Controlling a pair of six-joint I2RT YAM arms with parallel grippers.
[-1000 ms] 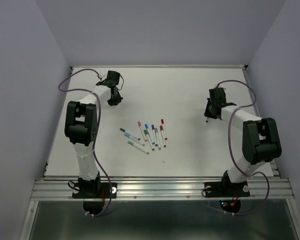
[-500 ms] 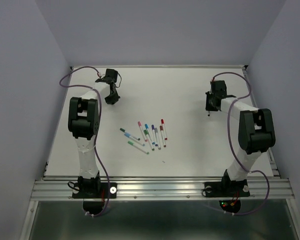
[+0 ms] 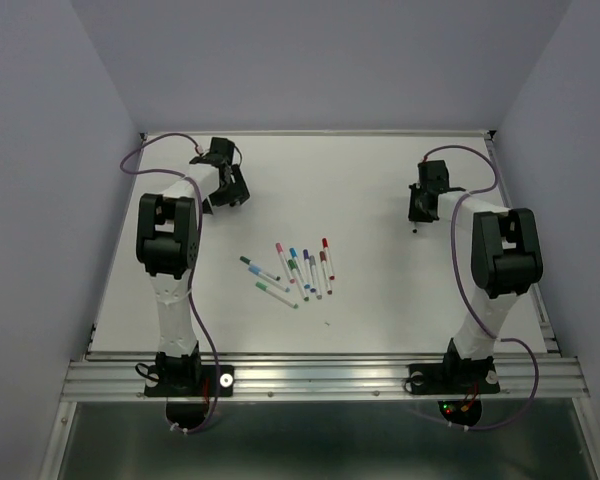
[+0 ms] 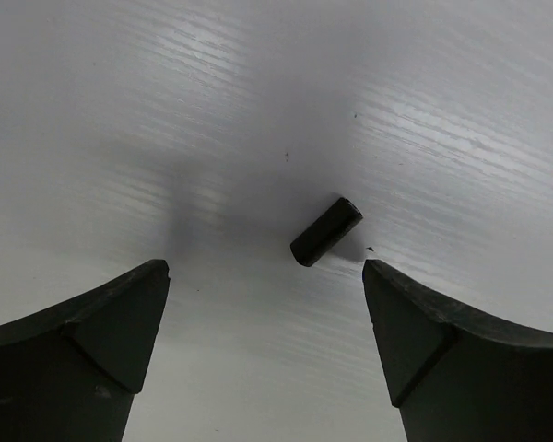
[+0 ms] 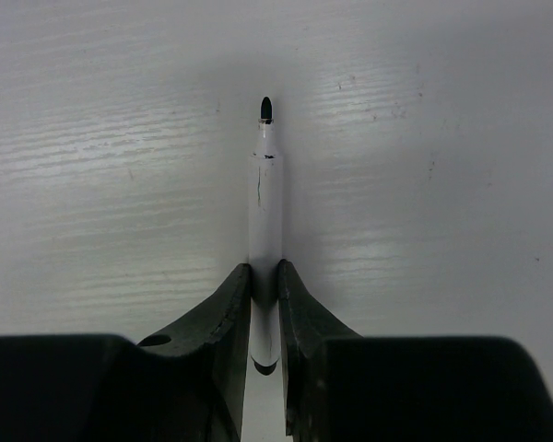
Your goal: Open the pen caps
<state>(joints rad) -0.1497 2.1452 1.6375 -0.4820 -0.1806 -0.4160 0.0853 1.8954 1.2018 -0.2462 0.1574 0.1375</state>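
Note:
In the left wrist view a small dark pen cap (image 4: pixel 326 231) lies loose on the white table, just ahead of my left gripper (image 4: pixel 263 276), whose jaws stand wide open and empty. The top view places that left gripper (image 3: pixel 230 188) at the back left. My right gripper (image 5: pixel 265 272) is shut on a white pen barrel (image 5: pixel 265 198) that has no cap, its dark tip pointing away from me. This right gripper (image 3: pixel 418 212) is at the back right. Several capped pens (image 3: pixel 300 270) lie in a cluster mid-table, among them one with a red cap (image 3: pixel 325 243) and one with a blue cap (image 3: pixel 293 251).
White table (image 3: pixel 380 290) with walls close on three sides. A metal rail (image 3: pixel 320 378) runs along the near edge beside the arm bases. Purple cables loop near both wrists at the back corners.
My left gripper opened and let the dark cap drop onto the table. The right arm moved a little further toward the back of the table, still holding the white pen.

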